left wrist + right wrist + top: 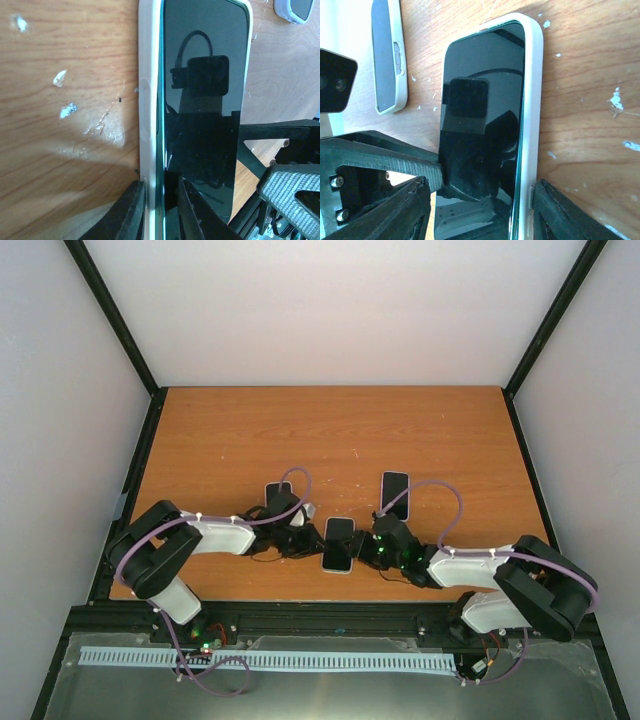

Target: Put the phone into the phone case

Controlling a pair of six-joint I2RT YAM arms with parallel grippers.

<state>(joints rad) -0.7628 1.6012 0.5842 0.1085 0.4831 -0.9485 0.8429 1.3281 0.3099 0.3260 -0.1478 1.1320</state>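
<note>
The phone (338, 545), black screen up, lies in the white phone case (149, 100) on the table between both arms. My left gripper (160, 185) is partly open astride the case's long side. One finger (131, 212) presses the outside of the case wall and the other rests on the screen (205, 100). From the other side, my right gripper (480, 185) stands open astride the case's other long side. Its right finger (562, 212) is against the case wall (532, 100). Its left finger (395, 212) stands over the phone's screen. In the top view the two grippers (312, 540) (368, 545) flank the phone.
Two more phones lie on the wooden table: one (278, 492) behind the left arm's wrist, one (394, 495) behind the right gripper. The cased one (387, 55) shows at upper left in the right wrist view. Black frame rails (300, 615) run along the table's near edge.
</note>
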